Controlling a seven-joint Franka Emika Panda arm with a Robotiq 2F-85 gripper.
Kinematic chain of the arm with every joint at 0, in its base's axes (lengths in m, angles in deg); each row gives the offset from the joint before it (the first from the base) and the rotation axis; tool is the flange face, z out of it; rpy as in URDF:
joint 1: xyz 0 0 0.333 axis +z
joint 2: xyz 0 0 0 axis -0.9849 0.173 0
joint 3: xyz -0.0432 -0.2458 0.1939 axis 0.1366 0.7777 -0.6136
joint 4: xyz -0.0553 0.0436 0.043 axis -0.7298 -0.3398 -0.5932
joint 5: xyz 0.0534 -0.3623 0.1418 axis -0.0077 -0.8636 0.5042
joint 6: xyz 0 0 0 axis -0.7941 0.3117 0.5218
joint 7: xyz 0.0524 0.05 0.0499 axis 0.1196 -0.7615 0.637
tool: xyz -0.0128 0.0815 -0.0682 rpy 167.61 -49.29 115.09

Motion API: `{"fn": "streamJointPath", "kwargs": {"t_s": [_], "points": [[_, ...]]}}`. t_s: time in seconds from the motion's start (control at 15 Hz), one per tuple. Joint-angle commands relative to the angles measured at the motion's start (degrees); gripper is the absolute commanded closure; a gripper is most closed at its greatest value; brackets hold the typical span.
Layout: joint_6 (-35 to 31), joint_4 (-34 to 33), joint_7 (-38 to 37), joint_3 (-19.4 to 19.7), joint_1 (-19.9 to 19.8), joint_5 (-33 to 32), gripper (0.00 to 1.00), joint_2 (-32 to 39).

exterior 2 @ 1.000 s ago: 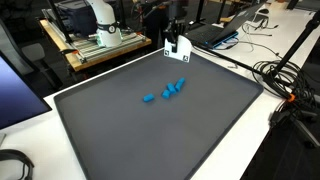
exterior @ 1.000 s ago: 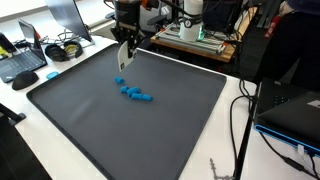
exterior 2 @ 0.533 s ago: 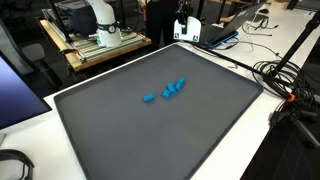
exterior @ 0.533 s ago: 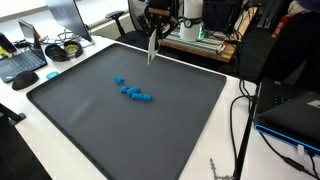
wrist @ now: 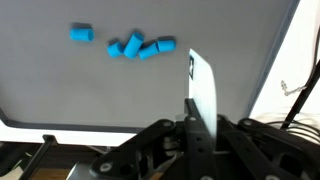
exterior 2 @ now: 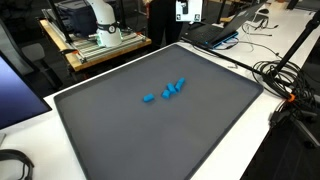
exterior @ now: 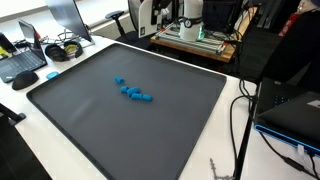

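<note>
A handful of small blue blocks [exterior: 133,92] lie in a loose row near the middle of a dark grey mat [exterior: 150,135], which covers most of a white table [exterior: 35,150]. In the wrist view one of the blue blocks [wrist: 82,33] sits a little apart at 9 o'clock from the rest, which cluster together and touch.

The tool [wrist: 197,105] hangs well apart from them. In the wrist view they lie at about 11 o'clock from it, and in an exterior view the tool [exterior 2: 183,10] is up at the frame's 12 o'clock edge, beyond the mat's far side. A white flat piece [wrist: 203,80] stands upright at its tip. The tool is clenched on it.

A laptop [exterior: 20,65] rests on the table at 9 o'clock from the mat, and black cables [exterior 2: 290,85] trail off at 3 o'clock.
</note>
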State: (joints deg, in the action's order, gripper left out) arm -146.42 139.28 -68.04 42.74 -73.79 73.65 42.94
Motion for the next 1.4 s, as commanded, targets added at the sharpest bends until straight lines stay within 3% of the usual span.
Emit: {"fn": "streamJointPath", "kwargs": {"t_s": [0.0, 0.6, 1.33], "points": [[3.3, 0.0, -4.7, 0.3, -2.1, 2.4, 0.99, -3.8], [4.8, 2.1, -12.4, 0.2, -6.6, 1.7, 0.99, -8.8], [4.1, 4.3, -9.3, 0.3, -6.6, 1.3, 0.99, -11.0]]}}
